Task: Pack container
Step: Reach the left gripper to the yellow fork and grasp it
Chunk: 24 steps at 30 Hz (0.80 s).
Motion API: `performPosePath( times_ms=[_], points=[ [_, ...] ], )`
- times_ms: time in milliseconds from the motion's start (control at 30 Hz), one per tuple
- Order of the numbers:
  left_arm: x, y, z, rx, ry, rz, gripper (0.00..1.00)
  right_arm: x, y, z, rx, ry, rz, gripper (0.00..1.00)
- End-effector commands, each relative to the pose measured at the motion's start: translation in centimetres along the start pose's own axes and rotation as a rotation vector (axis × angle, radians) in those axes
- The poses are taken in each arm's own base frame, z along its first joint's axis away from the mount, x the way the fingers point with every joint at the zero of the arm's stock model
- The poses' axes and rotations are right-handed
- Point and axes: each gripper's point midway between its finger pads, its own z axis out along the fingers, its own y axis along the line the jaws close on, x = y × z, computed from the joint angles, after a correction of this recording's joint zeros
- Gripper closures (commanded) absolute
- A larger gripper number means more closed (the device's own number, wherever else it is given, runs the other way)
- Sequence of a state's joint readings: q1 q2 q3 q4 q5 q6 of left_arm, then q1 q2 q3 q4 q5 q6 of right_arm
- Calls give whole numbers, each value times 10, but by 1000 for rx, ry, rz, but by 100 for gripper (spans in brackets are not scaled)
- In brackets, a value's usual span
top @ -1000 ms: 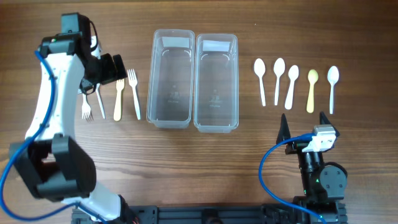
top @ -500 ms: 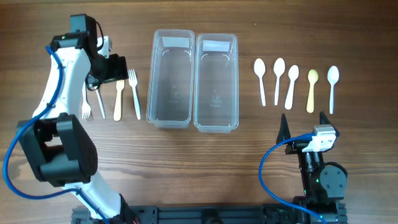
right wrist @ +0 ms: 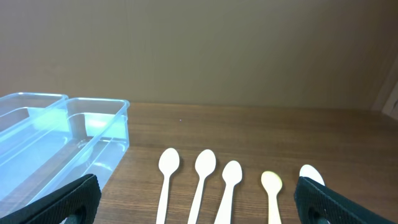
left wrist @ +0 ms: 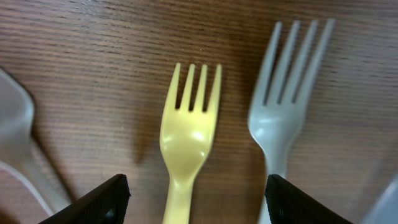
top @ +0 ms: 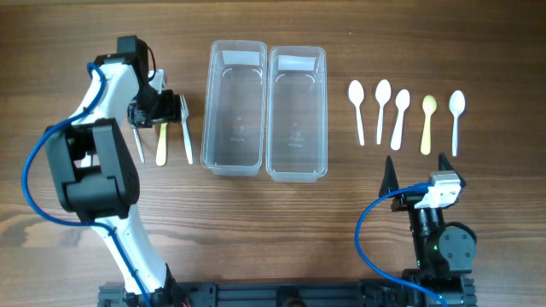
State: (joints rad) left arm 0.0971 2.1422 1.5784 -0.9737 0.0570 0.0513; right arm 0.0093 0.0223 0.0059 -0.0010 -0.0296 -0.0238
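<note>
Two clear plastic containers (top: pixel 234 107) (top: pixel 297 111) stand side by side at the table's middle, both empty. Left of them lie several forks. My left gripper (top: pixel 159 112) hovers over the yellow fork (top: pixel 161 143). In the left wrist view the yellow fork (left wrist: pixel 189 137) lies between my open left gripper (left wrist: pixel 196 200), its handle apart from both fingertips (left wrist: pixel 102 200). A white fork (left wrist: pixel 292 93) lies just to its right. My right gripper (top: pixel 417 167) stands open and holds nothing, near the table's front right.
A row of spoons lies right of the containers: white ones (top: pixel 357 109) and a yellow one (top: pixel 428 122). The right wrist view shows the spoons (right wrist: pixel 204 168) and the containers (right wrist: pixel 93 134). Another pale fork (left wrist: pixel 18 143) lies left of the yellow one.
The left arm has swung right and settled over the yellow fork, and its jaws have narrowed somewhat. The right arm has stayed still.
</note>
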Motion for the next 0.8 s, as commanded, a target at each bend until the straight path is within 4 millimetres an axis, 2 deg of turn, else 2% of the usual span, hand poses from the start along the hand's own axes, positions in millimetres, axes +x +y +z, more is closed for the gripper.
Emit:
performPosePath(
  times_ms=[0,67,200,267,333,367,567,700,767],
  points=[
    [1,4,15,-25,28,48,28,-2,2,0,-12,-8,-2,0],
    [2,4,18,-24,36,56,30,-2,2,0,-12,-8,-3,0],
    [0,6,21,-28,24,63,39,-2,2,0,-12,-8,-2,0],
    [0,7,21,-28,22,63,50,-2,2,0,-12,-8,-3,0],
    [0,6,22,-27,24,62,67,-2,2,0,-12,-8,-2,0],
    [1,7,22,-27,26,62,73,-2,2,0,-12,-8,-3,0],
    [3,7,22,-27,32,62,94,-2,2,0,-12,-8,-2,0],
    [10,7,17,-28,59,60,96,-2,2,0,-12,-8,-3,0],
    [4,5,-2,-28,36,59,96,-2,2,0,-12,-8,-3,0]
  ],
)
